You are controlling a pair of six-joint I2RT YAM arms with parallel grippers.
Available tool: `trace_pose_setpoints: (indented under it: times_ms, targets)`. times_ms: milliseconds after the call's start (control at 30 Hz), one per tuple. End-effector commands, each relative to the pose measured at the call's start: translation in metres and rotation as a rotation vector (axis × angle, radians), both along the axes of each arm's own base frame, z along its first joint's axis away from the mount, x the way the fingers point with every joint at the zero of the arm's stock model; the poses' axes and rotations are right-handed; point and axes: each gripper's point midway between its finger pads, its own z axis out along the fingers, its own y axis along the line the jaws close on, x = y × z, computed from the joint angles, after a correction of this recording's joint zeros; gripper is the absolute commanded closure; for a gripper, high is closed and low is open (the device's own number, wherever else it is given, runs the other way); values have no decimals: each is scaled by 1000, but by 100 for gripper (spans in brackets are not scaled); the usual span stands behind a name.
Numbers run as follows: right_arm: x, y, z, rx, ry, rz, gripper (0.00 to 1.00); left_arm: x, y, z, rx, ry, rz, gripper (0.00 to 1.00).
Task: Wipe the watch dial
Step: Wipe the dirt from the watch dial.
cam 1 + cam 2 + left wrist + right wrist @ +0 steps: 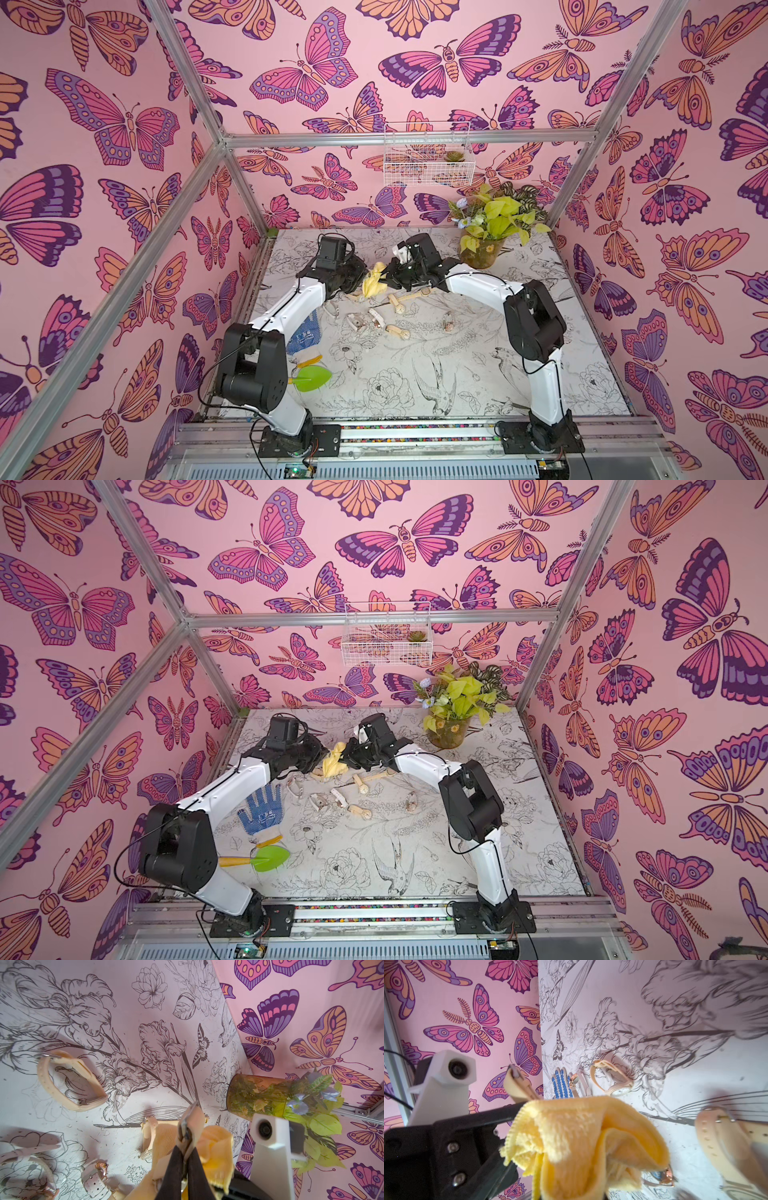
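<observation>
My left gripper (186,1142) is shut on the beige strap (194,1118) of a watch, which it holds above the table; the strap end also shows in the right wrist view (517,1086). Its dial is hidden behind the fingers and the cloth. My right gripper (390,275) is shut on a bunched yellow cloth (581,1136), and the cloth covers its fingers. In both top views the cloth (373,281) (334,762) hangs between the two grippers and presses against the held watch. The left gripper (360,277) sits just left of it.
Several other watches lie on the flower-print table, among them a beige one (399,306), another (397,331) and a buckled beige loop (68,1082). A blue-dotted glove (259,808) and a green trowel (311,378) lie front left. A plant pot (482,249) stands back right under a wire basket (428,153).
</observation>
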Motion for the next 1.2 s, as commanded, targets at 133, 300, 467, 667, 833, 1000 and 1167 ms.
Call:
trace_pose_setpoints:
  times_ms: [133, 300, 467, 667, 833, 1000, 1167]
  targets:
    - [47, -54, -6, -66, -9, -133, 100, -17, -10, 18, -65, -21, -66, 100]
    - [45, -68, 16, -56, -46, -135, 100, -18, -4, 15, -62, -15, -59, 100]
    - [29, -71, 47, -57, -115, -97, 100, -18, -3, 10, -55, -9, -61, 100]
    - [6, -66, 75, -55, -180, -49, 100, -16, -5, 4, -57, 0, -66, 100]
    - [-9, -46, 76, -61, -207, 6, 100, -15, -5, 0, -61, 6, -66, 100]
    - [-14, -17, 55, -68, -185, 49, 100, -14, -6, 2, -68, 1, -68, 100]
    - [-23, 29, 34, -81, -166, 131, 100, -15, -8, -2, -100, 7, -51, 100]
